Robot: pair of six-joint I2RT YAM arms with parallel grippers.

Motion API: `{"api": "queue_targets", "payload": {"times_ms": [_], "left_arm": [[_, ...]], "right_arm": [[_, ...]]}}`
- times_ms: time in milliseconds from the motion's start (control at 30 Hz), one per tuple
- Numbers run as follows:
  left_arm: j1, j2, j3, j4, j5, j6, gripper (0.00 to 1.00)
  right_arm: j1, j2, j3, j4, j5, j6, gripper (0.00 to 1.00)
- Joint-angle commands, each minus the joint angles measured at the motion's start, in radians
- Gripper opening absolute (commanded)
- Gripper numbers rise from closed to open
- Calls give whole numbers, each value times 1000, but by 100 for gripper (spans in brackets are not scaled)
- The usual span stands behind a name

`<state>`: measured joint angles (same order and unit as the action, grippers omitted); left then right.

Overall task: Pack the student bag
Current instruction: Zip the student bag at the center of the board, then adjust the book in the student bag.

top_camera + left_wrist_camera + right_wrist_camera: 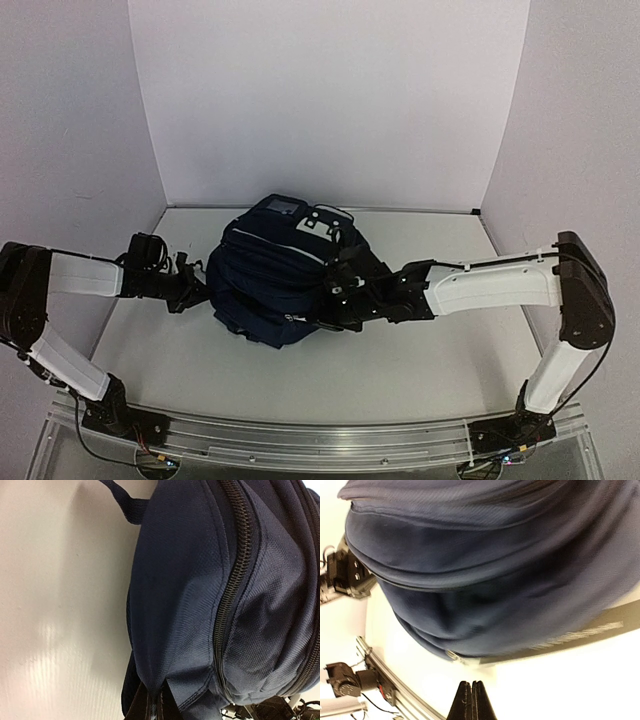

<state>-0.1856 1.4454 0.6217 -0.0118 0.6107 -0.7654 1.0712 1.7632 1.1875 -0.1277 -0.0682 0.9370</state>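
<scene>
Student bag lies mid-table between the arms, long axis running near-left to far-right, grey flap end toward the back wall. Left gripper closed at its left flank, tips against the fabric; cannot tell whether a fold is pinched. Right gripper closed, empty, just beside the right flank, about equally near

White table, navy student bag at its middle
</scene>
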Motion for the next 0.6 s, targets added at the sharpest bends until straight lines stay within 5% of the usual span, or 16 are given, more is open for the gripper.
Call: {"api": "queue_targets", "payload": {"times_ms": [0,133,300,367,567], "left_arm": [[42,45,90,21,-60,103,0],[41,51,104,-28,-63,156,18],[42,-43,118,-150,-161,203,57],[40,-95,114,-201,-191,213,70],[12,-243,-19,-193,-96,82,81]], "right_arm": [[-6,50,84,-49,-62,-77,0],[-6,37,104,-51,-62,-101,6],[-46,-64,18,-80,0,-75,49],[-80,-102,-44,-81,5,-70,57],[-206,-143,-176,-37,-50,-109,68]]}}
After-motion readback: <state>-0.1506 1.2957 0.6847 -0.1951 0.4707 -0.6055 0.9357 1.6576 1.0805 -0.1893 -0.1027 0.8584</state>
